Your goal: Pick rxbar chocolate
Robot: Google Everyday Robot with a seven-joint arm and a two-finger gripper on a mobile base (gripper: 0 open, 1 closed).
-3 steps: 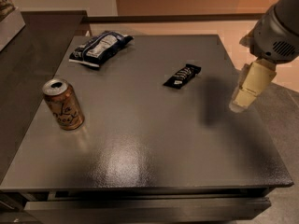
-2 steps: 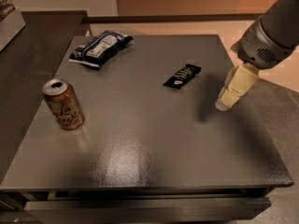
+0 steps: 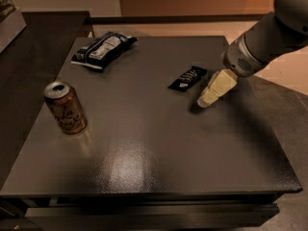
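Observation:
The rxbar chocolate (image 3: 188, 77) is a small flat black wrapper with white lettering. It lies flat on the dark table (image 3: 144, 153), right of centre and toward the back. My gripper (image 3: 207, 99) has cream-coloured fingers and reaches in from the upper right. Its tip hangs just above the table, a short way to the right of and in front of the bar, not touching it. It holds nothing.
A brown drink can (image 3: 65, 107) stands upright at the table's left. A dark blue-and-white crinkly snack bag (image 3: 103, 48) lies at the back left. The table's right edge is close behind the arm.
The gripper has moved left and down toward the table, coming closer to the bar. The bar, can and bag have not moved.

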